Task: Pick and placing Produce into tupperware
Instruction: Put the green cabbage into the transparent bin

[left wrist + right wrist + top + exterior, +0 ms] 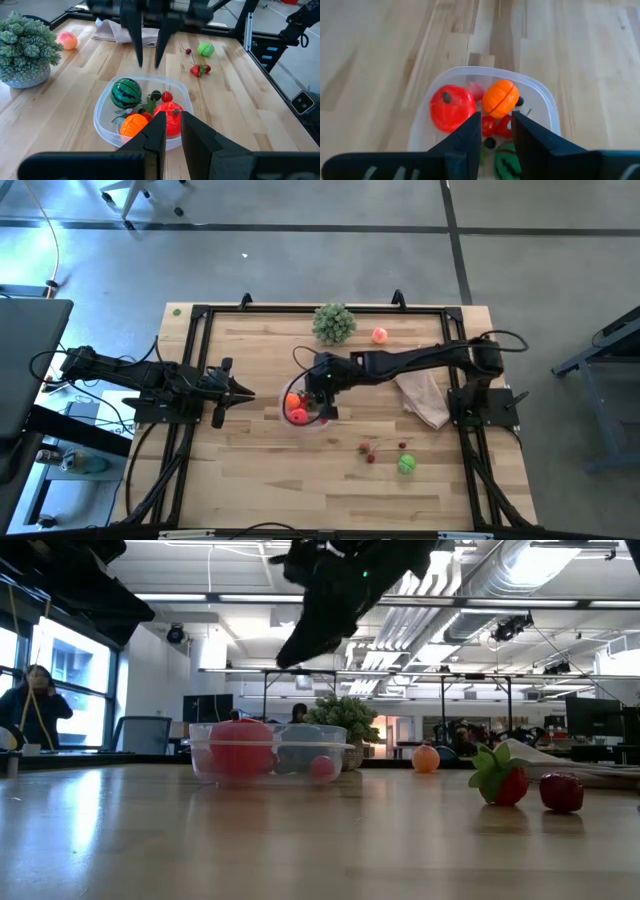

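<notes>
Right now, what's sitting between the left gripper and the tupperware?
Nothing: in the high view, only bare wood separates the left gripper from the tupperware. The left wrist view agrees, showing the container directly ahead of its shut fingers.

The tupperware (102,112), a clear rounded-square tub, sits upright and open near the table's centre, holding a striped green ball (125,93), an orange ball (132,124), a red ball (170,117) and small red and dark berries. Loose produce lies outside it: a pink-orange ball (379,335) at about 1 o'clock from the tub, and a green ball (406,464) with small red pieces (369,452) at about 4 o'clock.
</notes>
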Motion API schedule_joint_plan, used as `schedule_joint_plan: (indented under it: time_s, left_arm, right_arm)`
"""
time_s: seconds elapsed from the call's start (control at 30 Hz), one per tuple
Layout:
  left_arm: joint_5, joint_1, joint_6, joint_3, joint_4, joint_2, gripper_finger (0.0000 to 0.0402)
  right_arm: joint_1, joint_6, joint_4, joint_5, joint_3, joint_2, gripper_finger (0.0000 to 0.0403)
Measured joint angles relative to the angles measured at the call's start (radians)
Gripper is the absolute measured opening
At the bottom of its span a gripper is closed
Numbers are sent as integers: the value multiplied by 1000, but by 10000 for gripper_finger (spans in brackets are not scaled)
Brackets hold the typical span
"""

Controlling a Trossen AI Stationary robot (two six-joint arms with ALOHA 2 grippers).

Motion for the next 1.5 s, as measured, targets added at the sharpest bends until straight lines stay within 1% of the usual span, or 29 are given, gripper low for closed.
schedule_joint_plan:
  time_s: [0.17, 0.23, 0.43, 0.67, 0.77, 1.0, 1.17, 1.4, 1.5]
  left_arm:
    - [0, 0, 0, 0, 0, 0, 46]
    - [0, 0, 0, 0, 0, 0, 46]
    - [0, 0, 0, 0, 0, 0, 46]
    - [0, 0, 0, 0, 0, 0, 46]
    - [0, 0, 0, 0, -1, 0, 46]
    - [0, 0, 0, 0, -1, 0, 46]
    - [0, 0, 0, 0, -1, 0, 46]
    - [0, 0, 0, 0, -1, 0, 46]
    - [0, 0, 0, 0, -1, 0, 46]
  right_arm:
    - [3, 56, -99, 11, 0, -99, 99]
    - [11, 72, -144, 35, 0, -131, 99]
    - [72, 139, -273, 135, 0, -198, 99]
    - [180, 250, -413, 283, -2, -217, 99]
    - [223, 304, -416, 329, -28, -220, 99]
    - [291, 450, -383, 348, -164, -265, 99]
    - [340, 556, -290, 353, -307, -361, 99]
    - [423, 695, -143, 420, -524, -535, 99]
    - [459, 756, -73, 411, -611, -577, 99]
